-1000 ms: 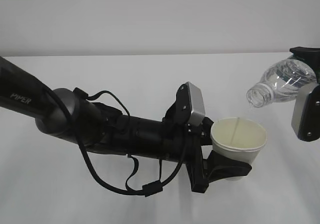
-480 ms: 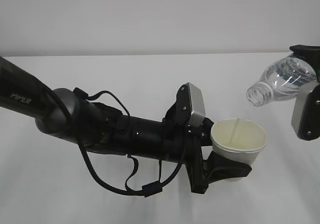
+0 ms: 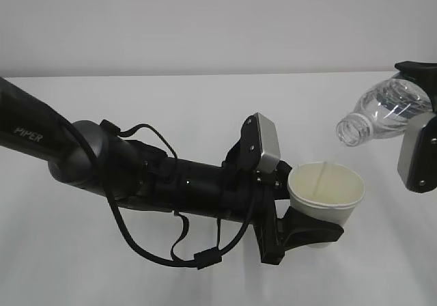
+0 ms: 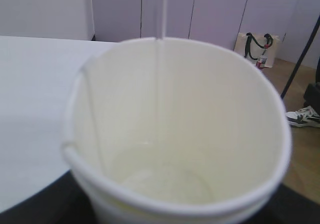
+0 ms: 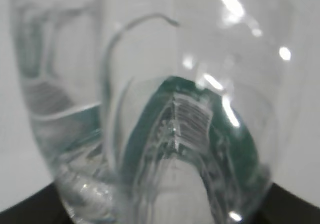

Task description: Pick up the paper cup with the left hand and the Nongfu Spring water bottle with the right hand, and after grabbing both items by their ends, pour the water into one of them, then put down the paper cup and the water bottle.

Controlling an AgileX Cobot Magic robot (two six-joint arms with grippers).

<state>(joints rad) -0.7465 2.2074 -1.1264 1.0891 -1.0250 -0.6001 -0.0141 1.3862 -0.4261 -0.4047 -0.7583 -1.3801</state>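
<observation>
Exterior view shows the left hand [image 3: 300, 227] with its black fingers closed around the base of the paper cup [image 3: 326, 190], holding it upright above the white table [image 3: 205, 108]. Up and to the right, the right hand [image 3: 420, 132] grips the water bottle [image 3: 386, 115] at its far end, tilted with the open neck pointing down-left just above the cup. Left wrist view shows a thin stream of water [image 4: 161, 14] falling into the cup, with a shallow pool at the bottom
</observation>
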